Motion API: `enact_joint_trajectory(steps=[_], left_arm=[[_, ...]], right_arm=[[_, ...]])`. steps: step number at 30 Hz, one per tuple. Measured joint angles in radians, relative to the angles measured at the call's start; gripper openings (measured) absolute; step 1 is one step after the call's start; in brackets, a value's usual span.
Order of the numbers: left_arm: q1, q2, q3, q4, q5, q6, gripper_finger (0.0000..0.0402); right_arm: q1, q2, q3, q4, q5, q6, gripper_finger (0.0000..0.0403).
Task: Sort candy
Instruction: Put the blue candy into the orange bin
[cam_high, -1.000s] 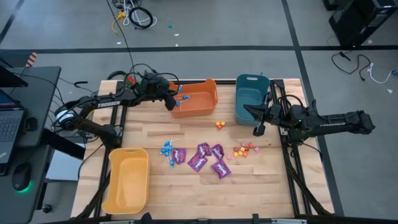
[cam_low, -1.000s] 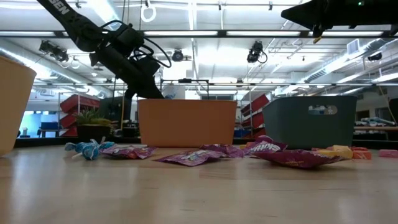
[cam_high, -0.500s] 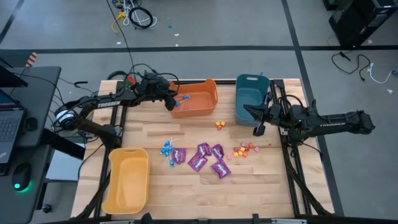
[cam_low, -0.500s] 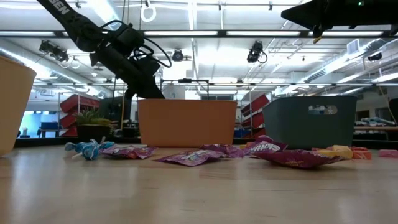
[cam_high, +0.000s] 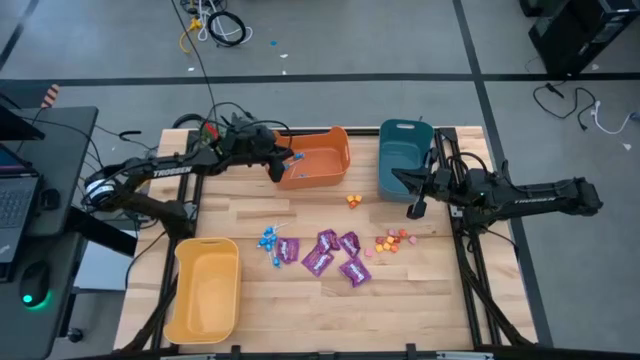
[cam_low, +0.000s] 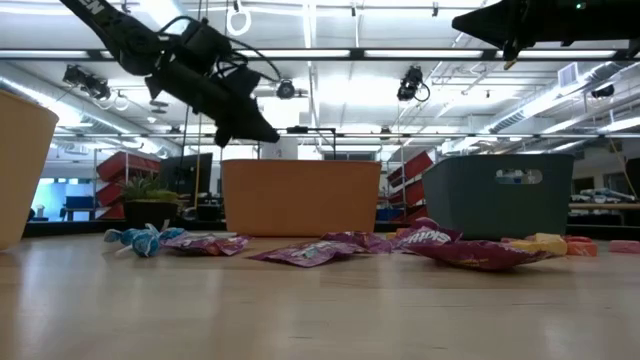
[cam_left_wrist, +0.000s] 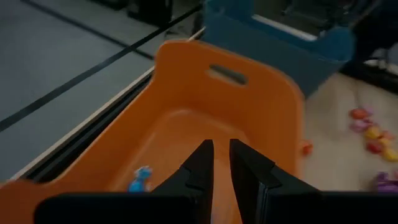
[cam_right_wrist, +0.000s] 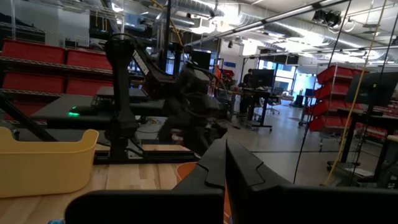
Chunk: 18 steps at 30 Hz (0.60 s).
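Candy lies loose on the wooden table: purple packets (cam_high: 330, 252) (cam_low: 320, 250), blue lollipops (cam_high: 270, 242) (cam_low: 140, 238), and small orange and pink pieces (cam_high: 393, 241) with two more (cam_high: 353, 200). Two blue lollipops lie on the floor of the orange bin (cam_high: 318, 160) (cam_left_wrist: 186, 124). My left gripper (cam_high: 284, 163) (cam_low: 270, 135) (cam_left_wrist: 221, 155) hovers over that bin's left part, above its rim, open by a narrow gap with nothing in it. My right gripper (cam_high: 396, 176) (cam_right_wrist: 225, 155) waits shut, high over the teal bin (cam_high: 403, 158).
A yellow bin (cam_high: 205, 290) stands at the near left corner. The orange and teal bins stand side by side along the far edge. Bare wood lies between the yellow bin and the candy, and along the near edge.
My left gripper has risen from behind the orange bin's rim to clear above it. It has tipped closer to level and gone a little toward the table's right edge.
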Motion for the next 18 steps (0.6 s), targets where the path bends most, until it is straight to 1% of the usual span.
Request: enact_joint_trajectory(steps=[2, 6, 9, 14, 18], left_arm=[[-0.027, -0.015, 0.0, -0.006, 0.027, 0.015, 0.0056], [-0.1, -0.056, 0.0, -0.075, 0.14, 0.067, 0.0056], [-0.163, -0.094, 0.0, -0.168, 0.187, 0.101, 0.0056], [-0.267, -0.136, 0.0, -0.342, 0.19, 0.12, 0.0056], [-0.338, -0.138, 0.0, -0.423, 0.161, 0.115, 0.0056]], right_arm=[[0.0, 0.0, 0.0, 0.0, 0.0, 0.0, 0.0], [0.0, 0.0, 0.0, -0.004, 0.0, 0.0, 0.0], [0.0, 0.0, 0.0, -0.007, 0.0, 0.0, 0.0], [0.0, 0.0, 0.0, -0.01, 0.0, 0.0, 0.0], [0.0, 0.0, 0.0, -0.011, 0.0, 0.0, 0.0]])
